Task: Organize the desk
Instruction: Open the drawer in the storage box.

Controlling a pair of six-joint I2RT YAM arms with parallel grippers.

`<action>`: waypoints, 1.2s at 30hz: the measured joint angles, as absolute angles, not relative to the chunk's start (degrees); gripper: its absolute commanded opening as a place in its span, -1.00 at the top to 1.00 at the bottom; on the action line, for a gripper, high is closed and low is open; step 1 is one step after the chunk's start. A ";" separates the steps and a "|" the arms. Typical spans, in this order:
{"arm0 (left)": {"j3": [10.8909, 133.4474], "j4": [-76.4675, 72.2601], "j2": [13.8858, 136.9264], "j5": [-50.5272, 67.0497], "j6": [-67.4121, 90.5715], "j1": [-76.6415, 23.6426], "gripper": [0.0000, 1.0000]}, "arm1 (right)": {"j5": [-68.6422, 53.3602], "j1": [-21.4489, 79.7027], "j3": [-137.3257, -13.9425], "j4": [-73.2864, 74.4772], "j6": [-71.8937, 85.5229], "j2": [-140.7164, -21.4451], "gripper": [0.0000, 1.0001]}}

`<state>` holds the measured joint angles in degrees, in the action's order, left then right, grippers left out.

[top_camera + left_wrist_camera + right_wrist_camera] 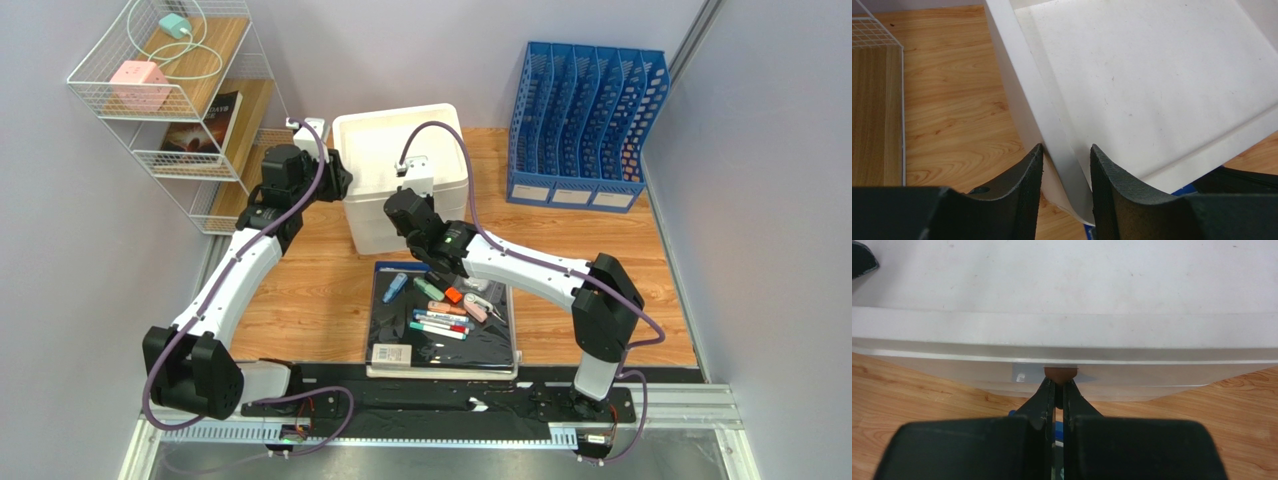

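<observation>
The table [300, 300], heavy and rigid, lies under everything, while the white bin [375, 225] at its far middle looks light, stiff and slick, best gripped by the rim: left hand [1067, 150] clamped on its left wall, right hand [1058, 385] pinched together by its near wall.

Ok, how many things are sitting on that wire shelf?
3: a pink cube and a teal plug on the top tier, a book below. The left arm may hide more lower down.

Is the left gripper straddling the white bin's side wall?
Yes, in the left wrist view the left gripper has one finger outside and one inside the white bin, with its wall pinched between them.
</observation>
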<state>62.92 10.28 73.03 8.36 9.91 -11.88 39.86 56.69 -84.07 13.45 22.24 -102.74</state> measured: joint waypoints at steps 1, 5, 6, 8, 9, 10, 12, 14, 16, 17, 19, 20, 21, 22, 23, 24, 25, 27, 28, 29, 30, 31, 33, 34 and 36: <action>62.92 10.09 73.19 8.32 9.96 -11.88 0.13 | 39.55 56.69 -83.50 13.08 22.46 -102.30 1.00; 62.92 8.84 73.91 7.94 10.20 -11.88 0.16 | 38.48 56.90 -81.28 12.60 23.53 -100.42 1.00; 62.92 8.67 74.02 7.84 10.22 -11.88 0.16 | 38.37 57.12 -80.88 12.60 23.73 -100.03 1.00; 62.92 8.14 74.28 7.84 10.26 -11.88 0.16 | 38.30 57.74 -80.18 13.04 23.99 -99.22 1.00; 62.92 7.84 74.46 7.84 10.28 -11.88 0.16 | 38.30 58.06 -79.85 13.45 24.16 -98.76 1.00; 62.92 7.53 74.63 7.84 10.37 -11.88 0.17 | 38.30 58.52 -79.46 14.04 24.27 -98.17 0.99; 62.92 7.03 74.87 7.79 10.46 -11.88 0.16 | 38.41 59.48 -78.65 15.27 24.64 -96.95 1.00; 62.92 6.83 74.98 7.75 10.52 -11.90 0.17 | 38.74 60.71 -77.58 16.40 24.99 -95.70 0.99; 62.92 6.83 74.98 7.60 10.61 -11.92 0.16 | 39.35 62.13 -76.16 17.41 25.39 -94.17 1.00; 62.92 6.83 74.98 7.53 10.63 -11.92 0.17 | 39.55 62.81 -75.48 18.06 25.69 -93.32 1.00; 62.92 6.81 74.98 7.46 10.61 -11.92 0.17 | 39.97 64.07 -74.06 19.14 26.22 -91.74 1.00; 62.92 6.81 74.98 7.46 10.61 -11.92 0.17 | 40.23 64.55 -73.52 19.49 26.44 -91.20 0.99; 62.89 6.79 74.98 7.46 10.63 -11.92 0.17 | 40.56 65.01 -72.99 19.64 26.79 -90.67 0.99; 62.89 6.79 74.98 7.44 10.63 -11.94 0.17 | 40.82 65.32 -72.69 19.88 27.03 -90.26 0.86; 62.89 6.79 74.98 7.42 10.63 -11.97 0.17 | 41.04 65.47 -72.36 19.88 27.27 -89.95 0.74; 62.89 6.76 74.98 7.40 10.63 -11.99 0.17 | 41.19 65.56 -72.16 19.94 27.64 -89.73 0.59; 62.89 6.76 74.98 7.40 10.63 -11.99 0.17 | 41.32 65.58 -72.03 19.97 27.86 -89.62 0.14; 62.89 6.76 74.98 7.35 10.63 -11.99 0.17 | 41.67 65.71 -72.01 20.51 28.49 -89.52 -0.41; 62.89 6.74 74.98 7.31 10.61 -11.99 0.17 | 41.89 65.82 -72.01 21.37 28.47 -89.45 -0.57; 62.89 6.72 74.98 7.29 10.63 -11.99 0.17 | 42.09 65.93 -72.01 22.74 28.29 -89.36 -0.67; 62.87 6.70 74.98 7.22 10.63 -11.99 0.17 | 42.24 66.06 -72.01 23.83 28.42 -89.34 -0.73; 62.81 6.61 74.98 7.16 10.63 -11.99 0.17 | 42.54 66.32 -72.01 25.04 28.29 -89.27 -0.90; 62.76 6.46 74.98 7.03 10.63 -11.99 0.16 | 43.13 67.00 -72.03 27.46 28.36 -88.95 -0.93; 62.74 6.33 74.98 6.92 10.59 -11.99 0.15 | 43.62 67.55 -72.07 28.64 28.12 -88.68 -0.94; 62.72 6.31 74.98 6.92 10.50 -11.99 0.10 | 44.66 69.41 -72.20 31.55 28.10 -87.72 -0.93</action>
<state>62.72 6.31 74.98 6.92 10.50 -11.99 44.66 69.41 -72.20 31.55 28.10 -87.72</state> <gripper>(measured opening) 0.427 0.964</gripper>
